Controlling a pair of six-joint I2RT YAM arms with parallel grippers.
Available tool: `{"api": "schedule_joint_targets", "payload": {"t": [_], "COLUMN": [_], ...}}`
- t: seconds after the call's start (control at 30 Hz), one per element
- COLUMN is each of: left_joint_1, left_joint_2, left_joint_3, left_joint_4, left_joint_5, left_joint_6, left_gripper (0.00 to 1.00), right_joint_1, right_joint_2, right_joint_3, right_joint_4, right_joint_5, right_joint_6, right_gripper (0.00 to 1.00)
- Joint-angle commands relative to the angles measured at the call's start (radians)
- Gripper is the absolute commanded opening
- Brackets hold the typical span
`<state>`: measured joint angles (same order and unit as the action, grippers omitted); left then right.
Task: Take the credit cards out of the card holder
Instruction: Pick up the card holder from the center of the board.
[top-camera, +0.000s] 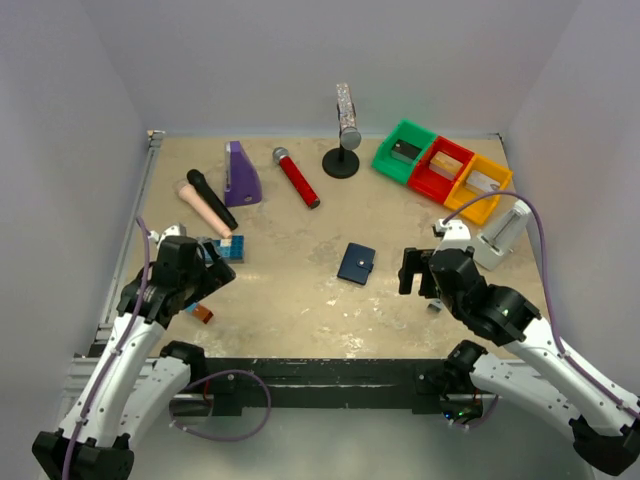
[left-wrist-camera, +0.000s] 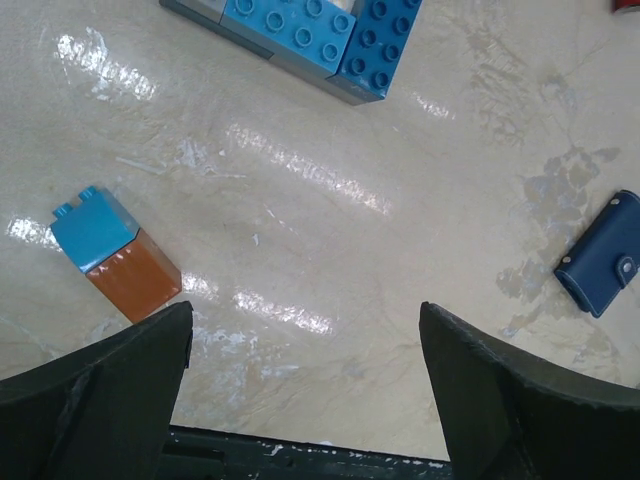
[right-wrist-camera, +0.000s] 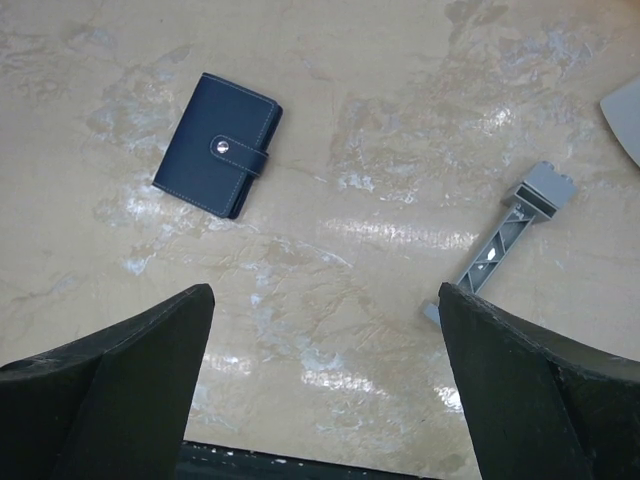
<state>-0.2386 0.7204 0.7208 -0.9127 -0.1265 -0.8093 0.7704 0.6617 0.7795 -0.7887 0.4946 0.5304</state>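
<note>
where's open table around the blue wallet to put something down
Bare: nearer than the card holder, between the left gripper and right gripper; also behind it, up to the red microphone and stand. Crowded: left by the blue bricks, back right by the bins.

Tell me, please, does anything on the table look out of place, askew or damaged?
Nothing looks damaged or spilled. The card holder lies snapped shut and slanted, not yet opened. A small blue-and-orange brick lies apart from the blue brick block, and a grey strut piece lies loose on its own.
</note>
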Motion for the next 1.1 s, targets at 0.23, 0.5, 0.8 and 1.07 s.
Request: {"api": "schedule_joint_targets", "payload": {"t": [0.23, 0.5, 0.8, 1.07], "left_joint_1": [-0.007, -0.011, -0.240, -0.304], "left_joint_2": [-0.133, -0.210, -0.138, 0.057], "left_joint_3": [-0.015, -0.075, -0.095, -0.124], "left_joint_4": [0.103, 0.224, 0.317, 0.465], "left_joint_5": [0.073, 0.231, 0.159, 0.179], "left_joint_6": [0.120, 0.164, 0.096, 0.053], "left_gripper": [1.00, 1.00, 0.84, 0.86], "right_joint_1": [0.001, 0.003, -0.062, -0.166], "right_joint_2": [-0.048, -0.016, 0.231, 0.444], "right_joint_3": [-0.008, -0.011, 0.047, 0.036], "right_joint_4": [-0.012, -0.006, 0.046, 0.246], "right_joint_5": [-0.077, -0.091, -0.174, -0.395], "right_joint_6": [-0.030, -0.014, 0.079, 0.129], "right_gripper": [0.98, 0.95, 0.93, 0.88]}}
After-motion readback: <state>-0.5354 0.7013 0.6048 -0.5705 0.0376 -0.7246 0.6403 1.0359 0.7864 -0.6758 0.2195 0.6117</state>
